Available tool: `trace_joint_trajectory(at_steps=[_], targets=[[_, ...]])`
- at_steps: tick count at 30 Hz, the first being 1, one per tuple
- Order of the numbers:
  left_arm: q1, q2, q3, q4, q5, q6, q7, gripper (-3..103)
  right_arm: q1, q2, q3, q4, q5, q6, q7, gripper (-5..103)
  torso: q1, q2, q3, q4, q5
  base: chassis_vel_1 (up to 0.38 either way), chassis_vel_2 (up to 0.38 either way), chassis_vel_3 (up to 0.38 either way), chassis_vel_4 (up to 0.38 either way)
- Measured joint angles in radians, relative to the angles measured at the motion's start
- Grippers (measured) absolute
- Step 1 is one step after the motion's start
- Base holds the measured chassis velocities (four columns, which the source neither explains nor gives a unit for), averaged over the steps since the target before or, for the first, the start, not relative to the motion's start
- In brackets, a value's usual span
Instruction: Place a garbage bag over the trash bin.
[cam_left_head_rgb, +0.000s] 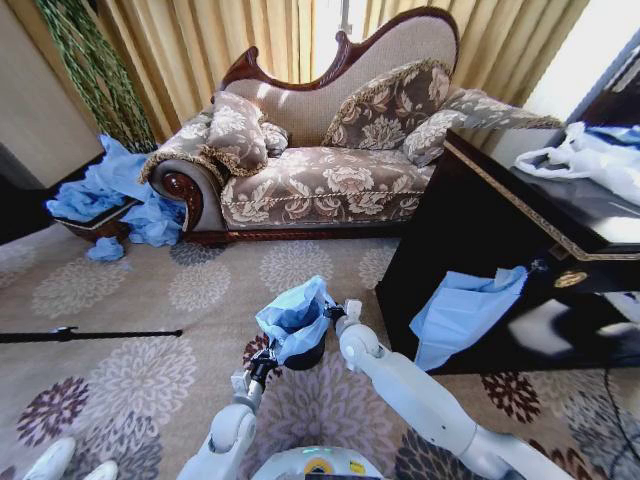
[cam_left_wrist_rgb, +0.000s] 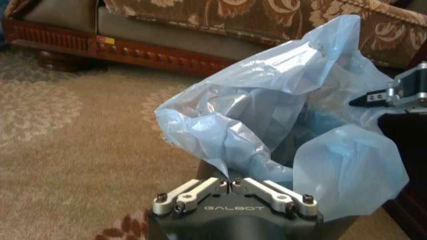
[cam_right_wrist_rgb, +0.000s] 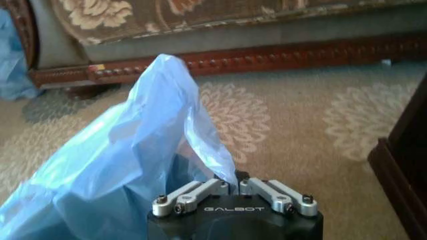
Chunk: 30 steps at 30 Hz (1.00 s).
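The light-blue garbage bag (cam_left_head_rgb: 295, 315) is draped, crumpled, over the top of the small black trash bin (cam_left_head_rgb: 308, 356) on the carpet in front of me. My left gripper (cam_left_head_rgb: 262, 366) is at the bin's left side, shut on the bag's near edge (cam_left_wrist_rgb: 230, 172). My right gripper (cam_left_head_rgb: 338, 314) is at the bin's right side, shut on a fold of the bag (cam_right_wrist_rgb: 223, 167). The bag (cam_left_wrist_rgb: 267, 110) billows up above the rim, and the right gripper (cam_left_wrist_rgb: 390, 95) shows behind it. The bag (cam_right_wrist_rgb: 127, 165) hides most of the bin.
A floral sofa (cam_left_head_rgb: 320, 170) stands behind the bin. A dark cabinet (cam_left_head_rgb: 480, 230) is close on the right, with a flat blue sheet (cam_left_head_rgb: 460, 310) hanging from it and white bags (cam_left_head_rgb: 590, 155) on top. A wicker basket (cam_left_head_rgb: 95, 225) with blue plastic sits far left.
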Motion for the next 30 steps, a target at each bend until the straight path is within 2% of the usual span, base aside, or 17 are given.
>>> trace_joint_trajectory(at_steps=[7,17,25,30], targets=[[0.001,-0.001,-0.001,-0.002,0.0,-0.004,0.0,0,0.021,-0.056,-0.06,0.052,-0.061,-0.047,0.001,0,0.0,0.0,0.0,-0.0001,0.0,0.0,0.0,0.0,0.0],[0.018,-0.003,-0.008,-0.015,0.0,-0.014,-0.001,0,0.06,-0.138,-0.13,0.139,-0.002,-0.113,0.06,0,0.0,0.0,0.0,0.0,0.0,0.0,0.0,0.0,0.0],[0.046,-0.007,-0.003,-0.07,0.021,-0.009,-0.012,0,0.063,-0.197,-0.154,0.166,0.009,-0.158,0.04,0,0.0,0.0,0.0,0.0,0.0001,0.0,0.0,0.0,0.0],[0.071,-0.012,0.001,-0.091,0.05,0.0,-0.015,0,0.045,-0.203,-0.152,0.164,0.007,-0.173,0.028,0,0.0,0.0,0.0,0.0001,0.0001,0.0,0.0,0.0,0.0]])
